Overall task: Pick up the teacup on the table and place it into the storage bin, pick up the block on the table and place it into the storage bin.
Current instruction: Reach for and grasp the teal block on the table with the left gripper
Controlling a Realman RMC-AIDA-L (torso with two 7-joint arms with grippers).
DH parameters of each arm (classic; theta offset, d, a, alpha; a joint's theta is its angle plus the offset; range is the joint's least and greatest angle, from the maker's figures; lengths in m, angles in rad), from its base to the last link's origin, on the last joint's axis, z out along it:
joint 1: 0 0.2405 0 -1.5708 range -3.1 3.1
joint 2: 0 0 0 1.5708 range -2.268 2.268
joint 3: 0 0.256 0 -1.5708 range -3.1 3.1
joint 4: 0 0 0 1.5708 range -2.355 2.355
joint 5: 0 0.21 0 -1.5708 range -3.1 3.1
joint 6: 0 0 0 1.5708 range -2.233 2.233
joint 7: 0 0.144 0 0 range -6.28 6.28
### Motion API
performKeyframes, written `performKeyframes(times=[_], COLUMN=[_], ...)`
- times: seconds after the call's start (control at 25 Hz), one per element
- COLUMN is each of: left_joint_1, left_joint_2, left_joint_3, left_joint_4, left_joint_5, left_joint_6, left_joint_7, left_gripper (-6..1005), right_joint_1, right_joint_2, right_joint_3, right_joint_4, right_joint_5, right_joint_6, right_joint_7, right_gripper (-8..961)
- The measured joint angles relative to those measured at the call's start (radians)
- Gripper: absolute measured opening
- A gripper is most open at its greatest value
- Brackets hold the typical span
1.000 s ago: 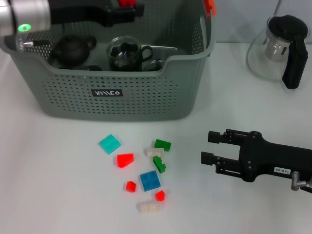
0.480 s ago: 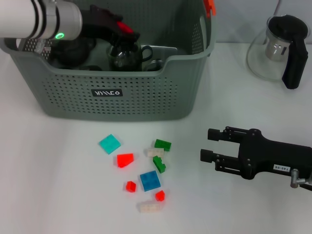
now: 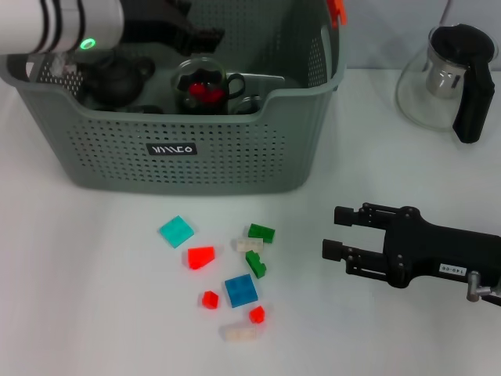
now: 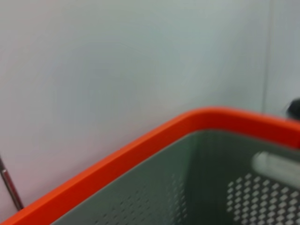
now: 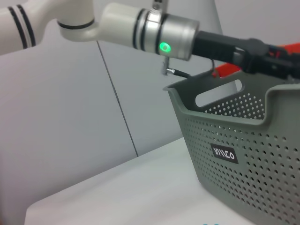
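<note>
While left end effector (image 3: 205, 35) hovers over storage bin (image 3: 235, 157) rim | right end effector (image 3: 335, 235) beside blocks (image 3: 241, 291)

Bare table lies between the right hand (image 3: 333, 235) and scattered blocks (image 3: 241, 291); storage bin (image 3: 235, 157) walls the far side.

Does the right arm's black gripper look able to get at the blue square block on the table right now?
Probably yes. The right gripper sits low over the table, jaws open and pointed toward the blue square block, with only bare white table between them.

Grey perforated bin (image 3: 235, 157) w/ orange-red clips (image 3: 337, 9); black gripper (image 3: 333, 235).
</note>
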Motion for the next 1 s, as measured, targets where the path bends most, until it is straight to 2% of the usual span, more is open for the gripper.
performKeyframes(times=[0.2, 0.32, 0.4, 0.48, 0.6, 0.68, 0.84, 1.0], left_joint_1=[0.095, 0.147, 0.176, 0.190, 0.211, 0.242, 0.337, 0.389], left_joint_2=[0.008, 0.012, 0.028, 0.055, 0.077, 0.069, 0.022, -0.006], left_joint_3=[-0.024, -0.124, -0.230, -0.314, -0.398, -0.421, -0.414, -0.412], left_joint_4=[0.113, 0.116, 0.043, -0.065, -0.217, -0.251, -0.248, -0.253], left_joint_5=[-0.185, -0.366, -0.500, -0.560, -0.541, -0.494, -0.391, -0.300], left_joint_6=[0.123, 0.297, 0.494, 0.656, 0.819, 0.854, 0.855, 0.847], left_joint_7=[0.016, 0.117, 0.227, 0.309, 0.446, 0.532, 0.682, 0.799], left_gripper=[702, 708, 707, 705, 704, 703, 702, 701], right_joint_1=[0.000, 0.000, 0.000, 0.000, 0.000, 0.001, 0.002, 0.002], right_joint_2=[0.000, 0.000, 0.000, 0.000, 0.000, 0.000, 0.003, 0.003], right_joint_3=[0.000, 0.000, 0.000, 0.000, 0.000, 0.000, 0.000, 0.000], right_joint_4=[0.000, 0.000, 0.000, 0.000, 0.000, 0.000, 0.000, 0.000], right_joint_5=[-0.001, -0.002, -0.003, -0.004, -0.004, -0.005, -0.005, -0.005], right_joint_6=[0.001, -0.001, -0.001, -0.002, -0.002, -0.002, -0.001, -0.001], right_joint_7=[0.000, 0.000, 0.000, 0.000, 0.000, 0.000, 0.000, 0.005], right_gripper=[674, 674, 674, 674, 674, 674, 673, 673])
